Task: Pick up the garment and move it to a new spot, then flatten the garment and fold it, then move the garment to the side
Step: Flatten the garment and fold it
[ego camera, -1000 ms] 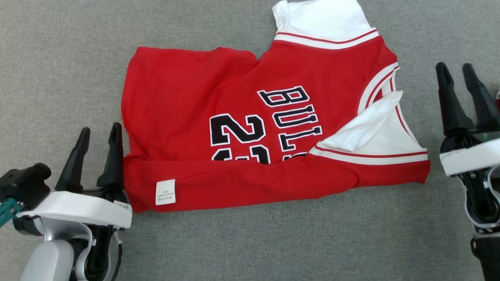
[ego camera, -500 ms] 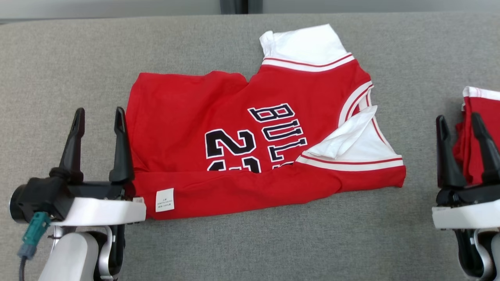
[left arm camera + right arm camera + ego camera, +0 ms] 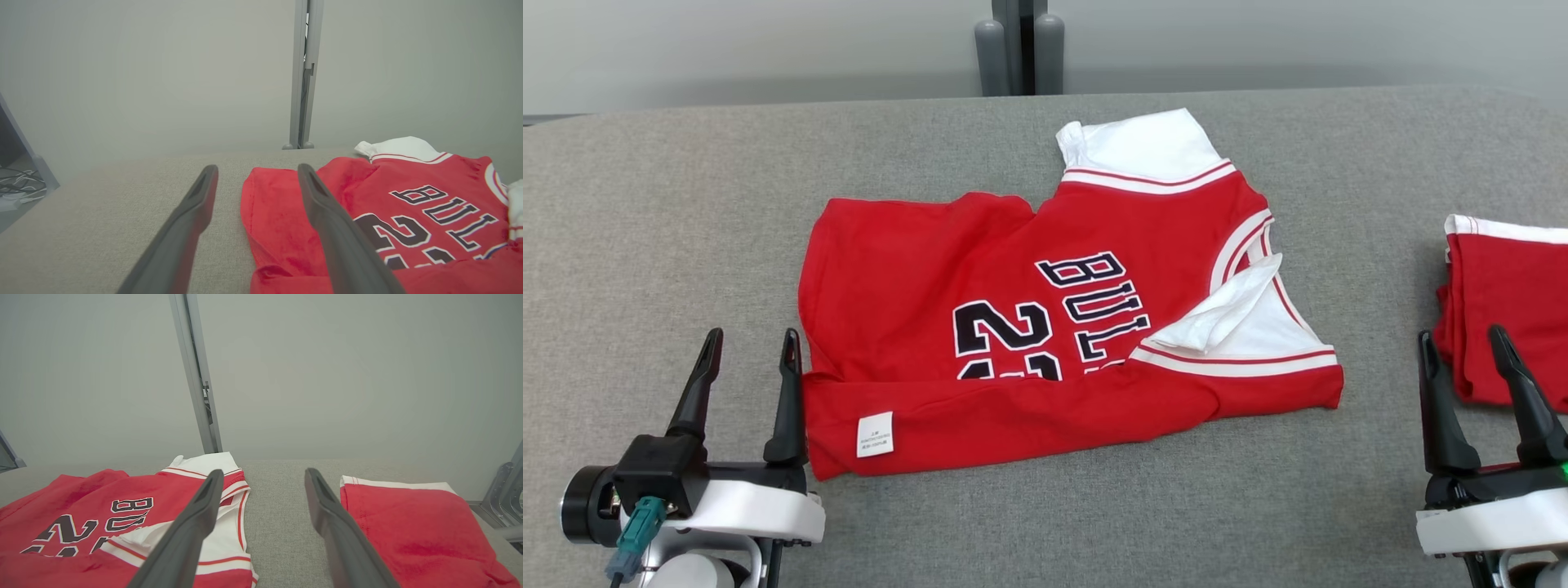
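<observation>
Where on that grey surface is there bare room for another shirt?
Widest bare patch: grey surface left of the red Bulls jersey, beyond the left gripper. A narrower strip separates the jersey from the folded red garment. Crowded at right, around that garment and the right gripper.

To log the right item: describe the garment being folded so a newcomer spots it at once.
On the grey padded surface, look to the middle. The red jersey lies there, partly folded. Unlike the plain red folded garment at the right edge, it bears black lettering and a number.

open tabletop [image 3: 645, 204] L & front, jersey [image 3: 915, 269] ctr, folded red garment [image 3: 1507, 302] far R, gap btwn
</observation>
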Tool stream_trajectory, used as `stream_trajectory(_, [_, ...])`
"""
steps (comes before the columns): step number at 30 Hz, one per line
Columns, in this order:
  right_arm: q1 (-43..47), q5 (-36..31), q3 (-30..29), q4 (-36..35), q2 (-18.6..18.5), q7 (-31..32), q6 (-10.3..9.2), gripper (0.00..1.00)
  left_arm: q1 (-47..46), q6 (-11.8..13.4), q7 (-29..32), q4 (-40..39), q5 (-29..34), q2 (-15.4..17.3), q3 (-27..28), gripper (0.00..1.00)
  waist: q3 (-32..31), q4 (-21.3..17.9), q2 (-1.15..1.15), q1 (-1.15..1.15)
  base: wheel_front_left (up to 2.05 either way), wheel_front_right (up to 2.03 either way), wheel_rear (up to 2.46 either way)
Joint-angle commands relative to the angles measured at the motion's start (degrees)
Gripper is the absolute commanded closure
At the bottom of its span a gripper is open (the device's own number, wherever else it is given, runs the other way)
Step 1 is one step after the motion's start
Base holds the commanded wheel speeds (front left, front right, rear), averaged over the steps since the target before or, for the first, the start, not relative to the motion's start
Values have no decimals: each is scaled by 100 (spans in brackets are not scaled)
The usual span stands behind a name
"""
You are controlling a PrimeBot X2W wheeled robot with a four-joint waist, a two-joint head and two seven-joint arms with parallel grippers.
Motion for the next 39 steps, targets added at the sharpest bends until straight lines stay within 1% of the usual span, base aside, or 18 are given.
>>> stream_trajectory(1, [61, -22, -35, 3, -4, 15, 4, 0, 13, -48, -32, 14, -2, 24, 8, 0, -41, 22, 0, 0, 0, 0, 0])
stream_trajectory(5, [96, -43, -86, -31, 34, 48, 4, 0, 30, -135, -35, 95, -70, 21, -28, 0, -89, 49, 0, 0, 0, 0, 0])
stream_trajectory(13, [66, -15, -109, -69, 57, 108, 4, 0, -46, -100, -11, 118, -55, 39, -70, 0, -46, 76, 0, 0, 0, 0, 0])
stream_trajectory(19, [-55, 17, -51, 16, 6, 192, 4, 0, -121, -76, 41, 141, -35, 27, -132, 0, -13, 134, 0, 0, 0, 0, 0])
stream_trajectory(22, [-129, 62, 55, 140, -32, 293, 4, 0, -102, -134, 126, 205, -75, -10, -220, 0, 38, 159, 0, 0, 0, 0, 0])
stream_trajectory(26, [-295, 109, 267, 489, -62, 412, 4, 0, -122, -223, 219, 416, -160, -105, -353, 0, 152, 183, 0, 0, 0, 0, 0])
stream_trajectory(32, [-605, 290, 567, 1307, -64, 330, 3, 0, -268, -461, 165, 1118, -414, -296, -423, 0, 330, 226, 0, 0, 0, 0, 0])
stream_trajectory(34, [-732, 358, 608, 1723, -46, 274, 3, 0, -325, -566, 146, 1443, -549, -372, -406, 0, 405, 243, 0, 0, 0, 0, 0])
stream_trajectory(39, [-934, 438, 675, 2255, -35, 208, 3, 0, -359, -736, 130, 1836, -782, -471, -363, 0, 488, 250, 0, 0, 0, 0, 0])
